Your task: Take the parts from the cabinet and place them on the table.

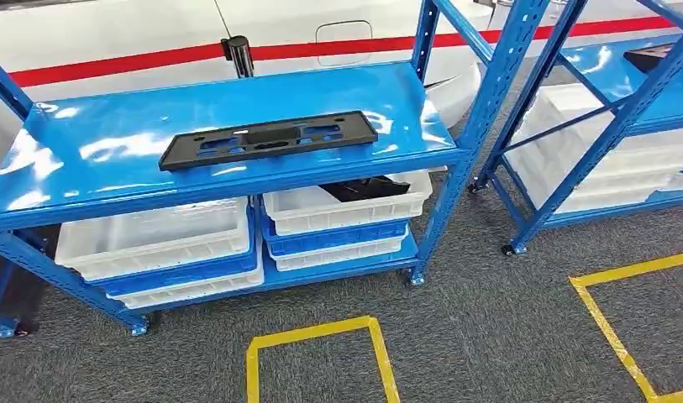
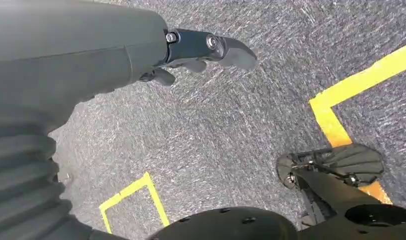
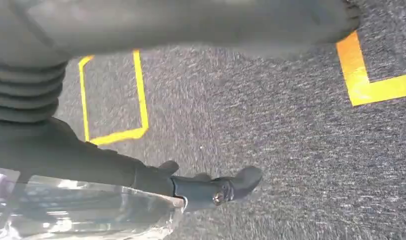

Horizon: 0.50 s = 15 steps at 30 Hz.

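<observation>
On the blue rack's top shelf [image 1: 111, 143] we see the black flat part [image 1: 269, 139] lying crosswise ahead, while our left hand [image 2: 201, 50] and right hand [image 3: 210, 187] hang floorward, fingers loose, holding nothing.

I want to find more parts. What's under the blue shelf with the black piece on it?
White bins stacked there. One bin holds something black; the shelf hides the rest.

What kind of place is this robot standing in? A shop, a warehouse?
Probably a factory or parts workshop. Blue steel racks on wheels hold white plastic bins, a black moulded part lies on the top shelf, and yellow tape boxes mark spots on the grey carpet.
</observation>
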Each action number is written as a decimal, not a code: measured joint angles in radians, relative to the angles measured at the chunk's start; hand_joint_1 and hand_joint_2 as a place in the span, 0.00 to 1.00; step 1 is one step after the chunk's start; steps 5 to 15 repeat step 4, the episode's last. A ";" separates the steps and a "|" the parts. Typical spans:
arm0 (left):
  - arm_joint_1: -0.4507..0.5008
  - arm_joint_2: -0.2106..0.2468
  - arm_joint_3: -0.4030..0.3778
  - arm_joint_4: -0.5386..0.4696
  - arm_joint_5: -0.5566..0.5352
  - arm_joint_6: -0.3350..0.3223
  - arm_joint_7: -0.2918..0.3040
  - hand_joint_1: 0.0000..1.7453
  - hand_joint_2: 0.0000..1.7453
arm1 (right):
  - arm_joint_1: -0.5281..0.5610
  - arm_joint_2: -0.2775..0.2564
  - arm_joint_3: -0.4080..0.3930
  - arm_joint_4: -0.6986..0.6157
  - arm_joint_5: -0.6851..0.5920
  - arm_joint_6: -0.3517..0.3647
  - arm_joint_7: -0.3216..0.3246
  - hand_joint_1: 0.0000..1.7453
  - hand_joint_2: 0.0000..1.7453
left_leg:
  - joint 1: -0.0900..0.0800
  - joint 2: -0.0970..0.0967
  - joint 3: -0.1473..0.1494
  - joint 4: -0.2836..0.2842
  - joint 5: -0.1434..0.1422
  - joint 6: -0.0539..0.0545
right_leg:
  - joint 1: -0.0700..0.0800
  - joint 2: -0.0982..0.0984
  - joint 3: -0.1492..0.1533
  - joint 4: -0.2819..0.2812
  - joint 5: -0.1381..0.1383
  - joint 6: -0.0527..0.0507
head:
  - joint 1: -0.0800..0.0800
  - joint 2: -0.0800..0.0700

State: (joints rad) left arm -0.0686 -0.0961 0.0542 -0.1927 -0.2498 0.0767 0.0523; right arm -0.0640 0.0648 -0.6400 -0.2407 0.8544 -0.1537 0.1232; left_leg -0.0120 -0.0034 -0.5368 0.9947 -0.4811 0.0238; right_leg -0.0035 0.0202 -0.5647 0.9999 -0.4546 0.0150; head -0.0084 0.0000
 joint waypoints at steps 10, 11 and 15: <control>0.028 0.010 0.000 -0.021 0.034 -0.007 -0.008 0.00 1.00 | 0.030 -0.009 0.080 -0.018 -0.118 0.020 -0.016 0.00 0.00 | -0.001 0.000 0.000 0.000 -0.001 0.002 | -0.003 0.000 -0.001 -0.001 0.000 0.000 | 0.000 0.000; 0.028 0.010 0.000 -0.021 0.034 -0.007 -0.008 0.00 1.00 | 0.030 -0.009 0.080 -0.018 -0.118 0.020 -0.016 0.00 0.00 | -0.001 0.000 0.000 0.000 -0.001 0.002 | -0.003 0.000 -0.001 -0.001 0.000 0.000 | 0.000 0.000; 0.028 0.010 0.000 -0.021 0.034 -0.007 -0.008 0.00 1.00 | 0.030 -0.009 0.080 -0.018 -0.118 0.020 -0.016 0.00 0.00 | -0.001 0.000 0.000 0.000 -0.001 0.002 | -0.003 0.000 -0.001 -0.001 0.000 0.000 | 0.000 0.000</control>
